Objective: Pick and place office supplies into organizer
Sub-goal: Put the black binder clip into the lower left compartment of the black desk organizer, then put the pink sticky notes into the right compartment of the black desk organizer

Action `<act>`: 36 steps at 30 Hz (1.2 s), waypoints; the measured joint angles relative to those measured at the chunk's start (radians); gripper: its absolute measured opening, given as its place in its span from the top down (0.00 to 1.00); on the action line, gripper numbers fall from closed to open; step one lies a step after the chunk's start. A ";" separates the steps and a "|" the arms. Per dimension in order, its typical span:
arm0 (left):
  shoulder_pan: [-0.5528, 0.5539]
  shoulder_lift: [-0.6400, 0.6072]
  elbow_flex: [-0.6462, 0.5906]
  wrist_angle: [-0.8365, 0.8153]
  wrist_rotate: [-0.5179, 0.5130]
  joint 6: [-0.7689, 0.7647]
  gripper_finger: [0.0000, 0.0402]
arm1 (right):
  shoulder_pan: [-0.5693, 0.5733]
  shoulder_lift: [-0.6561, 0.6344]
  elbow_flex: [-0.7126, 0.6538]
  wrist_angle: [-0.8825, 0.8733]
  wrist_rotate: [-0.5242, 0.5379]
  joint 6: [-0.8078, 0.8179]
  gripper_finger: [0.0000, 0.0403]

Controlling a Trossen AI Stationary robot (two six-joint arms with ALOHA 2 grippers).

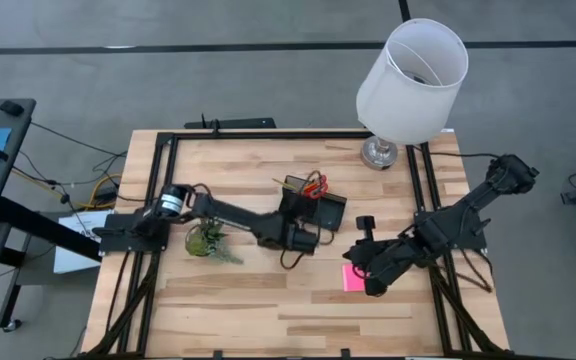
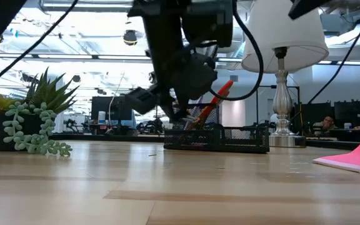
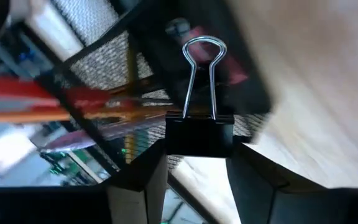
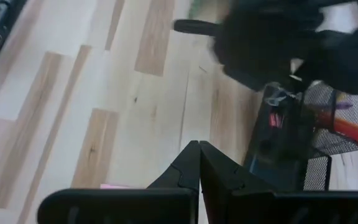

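A pink sticky pad (image 2: 354,157) lies flat on the near part of the wooden table (image 1: 268,300), just beside the right gripper (image 1: 372,288), whose two fingers are pressed together with nothing between them; in the right wrist view their tips (image 4: 199,149) meet above bare boards. To the left of the pad, near the table's left side, sits a small potted plant (image 1: 206,241), its green tuft spilling onto the wood.

At mid-table the left gripper (image 3: 194,163) hangs over the organizer (image 1: 326,209), its fingers clamped on the body of a black binder clip (image 3: 199,132), whose silver wire handles stand out over the tray's low section. The left wrist view shows mesh walls, red scissors (image 3: 48,102) and thin pens crowded into the taller compartment just beyond the clip. From table height, an orange pen (image 2: 216,99) leans out of that compartment at a slant.

Behind the organizer, at the table's far edge, a lamp (image 1: 408,85) with a white shade stands upright on a silver base.
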 joint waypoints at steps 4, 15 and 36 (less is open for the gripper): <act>0.051 -0.002 0.000 0.029 0.093 -0.033 0.65 | 0.003 0.031 0.000 0.001 0.000 0.001 1.00; 0.119 -0.004 0.001 0.103 0.184 -0.062 0.56 | 0.011 0.037 0.000 0.008 -0.003 0.021 1.00; 0.043 -0.004 0.001 0.141 0.157 -0.679 0.52 | 0.399 0.039 -0.101 0.024 0.083 0.473 1.00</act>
